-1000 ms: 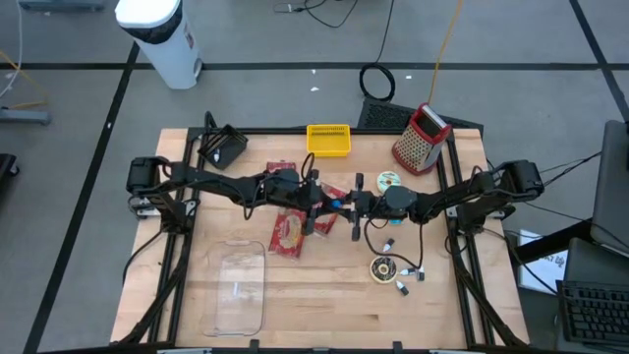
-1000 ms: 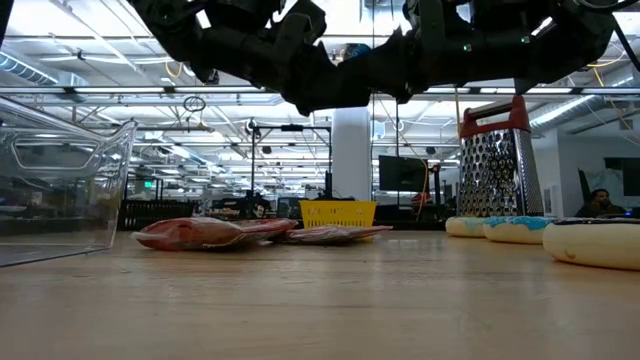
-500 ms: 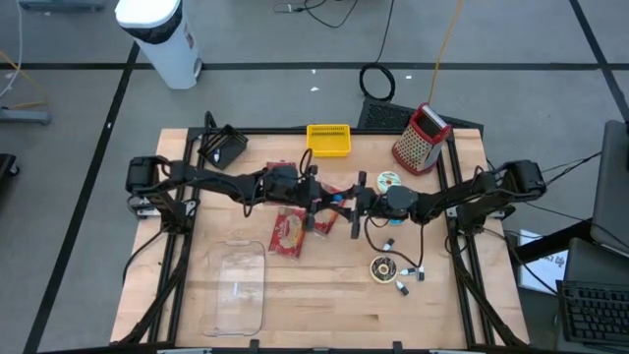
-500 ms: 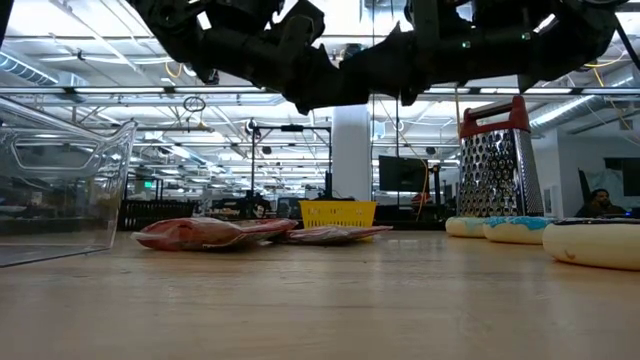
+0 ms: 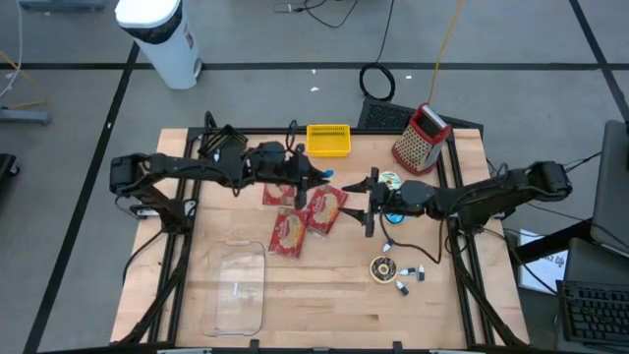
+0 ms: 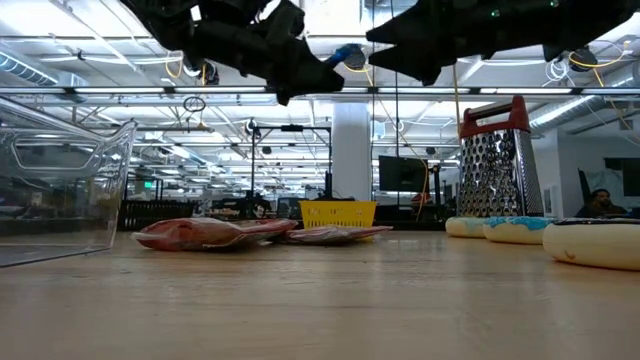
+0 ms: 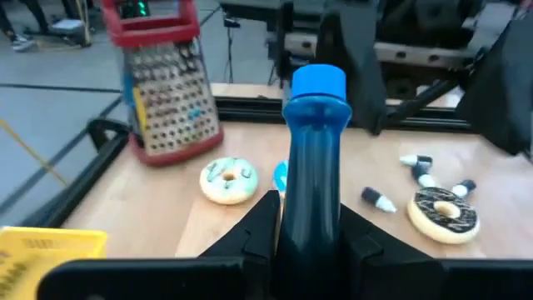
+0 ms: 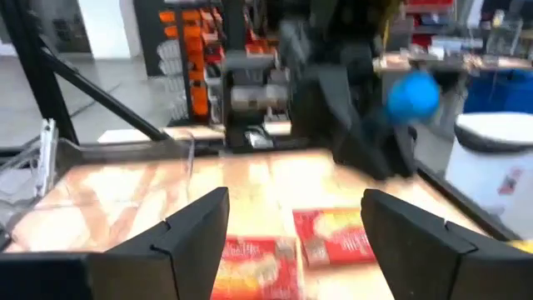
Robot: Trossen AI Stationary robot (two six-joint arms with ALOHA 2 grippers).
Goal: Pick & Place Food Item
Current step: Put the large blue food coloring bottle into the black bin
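Observation:
Above the table's middle, my left gripper (image 5: 313, 175) is shut on a blue bottle (image 7: 314, 167) with a blue cap (image 7: 318, 83). My right gripper (image 5: 370, 205) faces it from the table's right side, open, with nothing between its fingers (image 8: 193, 227). In the right wrist view the bottle's cap (image 8: 412, 94) shows ahead, apart from the right gripper. Three red food packets (image 5: 327, 208) (image 5: 280, 193) (image 5: 288, 234) lie flat on the wood below the grippers. My left gripper pinches the bottle's body (image 7: 312, 218) between its two fingers (image 7: 260, 223), well behind the cap. The fingers come nearly level from the table's left and lie along the bottle. The cap end sticks out past the fingertips toward the right arm. The bottle is lifted clear of the table.
A clear plastic container (image 5: 239, 285) lies near the front left. A yellow basket (image 5: 328, 139) and a red-topped grater (image 5: 421, 138) stand at the far edge. Three donuts (image 5: 390, 180) (image 5: 383, 267) and small bottles (image 5: 405, 280) lie on the right.
The two grippers, close together a second ago, have drawn apart. My left gripper has risen and swung toward the far edge, taking the blue bottle with it. My right gripper has risen and pulled back toward the right edge, uncovering a red packet.

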